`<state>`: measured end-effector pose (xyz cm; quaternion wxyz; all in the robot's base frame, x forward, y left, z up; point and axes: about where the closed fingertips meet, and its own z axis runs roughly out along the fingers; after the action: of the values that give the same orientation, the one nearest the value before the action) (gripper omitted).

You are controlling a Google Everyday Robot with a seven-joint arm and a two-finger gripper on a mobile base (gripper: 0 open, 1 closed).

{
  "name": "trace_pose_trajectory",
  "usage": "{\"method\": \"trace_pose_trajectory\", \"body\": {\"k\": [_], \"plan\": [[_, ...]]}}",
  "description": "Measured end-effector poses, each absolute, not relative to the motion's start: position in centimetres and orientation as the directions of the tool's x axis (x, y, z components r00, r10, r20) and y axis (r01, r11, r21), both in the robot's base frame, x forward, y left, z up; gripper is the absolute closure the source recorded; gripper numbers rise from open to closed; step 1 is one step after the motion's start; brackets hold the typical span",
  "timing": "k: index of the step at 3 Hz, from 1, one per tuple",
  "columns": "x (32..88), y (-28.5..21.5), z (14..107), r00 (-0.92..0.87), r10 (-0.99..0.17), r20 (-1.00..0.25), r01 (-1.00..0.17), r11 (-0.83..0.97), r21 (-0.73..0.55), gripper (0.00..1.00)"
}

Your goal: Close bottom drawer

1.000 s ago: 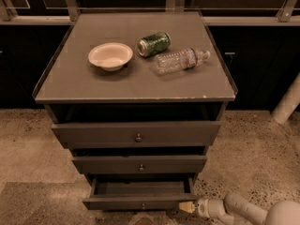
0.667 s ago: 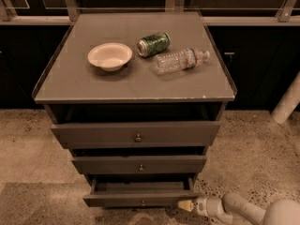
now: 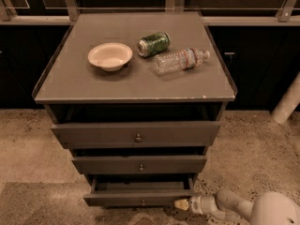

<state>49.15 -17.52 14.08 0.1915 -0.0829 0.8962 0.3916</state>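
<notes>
The bottom drawer (image 3: 140, 199) sits out a little less than before!
My gripper (image 3: 180, 204) edges closer to its right front corner; clenched or released, I cannot tell. Push already under way.

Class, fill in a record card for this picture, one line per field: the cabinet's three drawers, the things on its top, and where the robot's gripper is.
cabinet top: holds the three things below
bowl: upright, at the left
green can: on its side, right of the bowl
clear plastic bottle: on its side, nearest the right edge
top drawer: flat front, centre knob
middle drawer: flat front, centre knob
bottom drawer: pulled out, not yet closed
gripper: low right, at the right end of the bottom drawer's front
</notes>
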Motion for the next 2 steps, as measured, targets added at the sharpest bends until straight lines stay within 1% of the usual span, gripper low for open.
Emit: {"method": "trace_pose_trajectory", "body": {"k": [2], "plan": [[51.6, -14.6, 13.4, -0.878, -0.049, -0.477, -0.372, 0.696, 0.614, 1.00]]}}
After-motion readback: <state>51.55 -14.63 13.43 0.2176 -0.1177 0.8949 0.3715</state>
